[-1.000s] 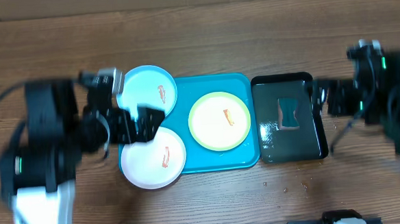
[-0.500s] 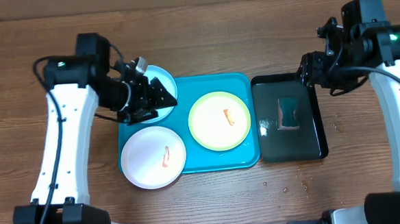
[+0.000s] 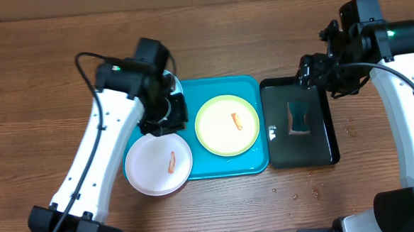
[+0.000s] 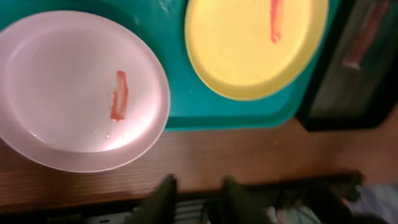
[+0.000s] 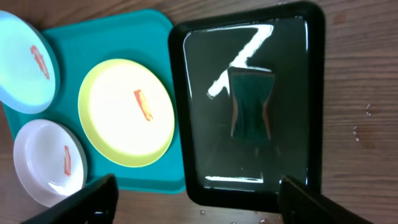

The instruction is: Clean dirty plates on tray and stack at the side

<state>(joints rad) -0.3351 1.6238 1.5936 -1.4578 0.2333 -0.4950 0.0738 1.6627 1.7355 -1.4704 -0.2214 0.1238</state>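
On the tray [image 3: 248, 87], all three plates lie flat and unstacked, each with an orange-red smear [image 4: 118, 95]. The yellow plate [image 3: 218, 129] sits in the tray's right half. The white plate [image 3: 158, 163] is at the front left corner and overhangs the rim onto the table [image 3: 224, 44]. The blue plate [image 5: 23, 65] lies at the back left corner, also over the rim; the overhead view shows only a sliver of it. Nothing has been wiped or stacked.

The left tool [image 4: 200, 194] hangs above the tray's left half, its jaws part-way apart with nothing between them. The right tool [image 5: 196, 186] stands wide open and empty above the black tray [image 3: 335, 134], where a sponge [image 3: 298, 117] lies in water.

Risks:
- The white plate, half off the rim, would likely tip or skid if pressed on its outer edge.
- The left arm [image 3: 102, 150] hides the blue plate from above, so a descent there could strike its rim.
- The plates look light and slick, so wiping one without holding it may push it around the tray.
- A soaked sponge carried across would drip; water drops [image 5: 368, 111] already lie on the table.

Changes since the earlier overhead frame: the left arm has swung inward from the left side and now covers the blue plate. The right arm has shifted slightly toward the black tray's back edge. Plates, trays and sponge have not moved.
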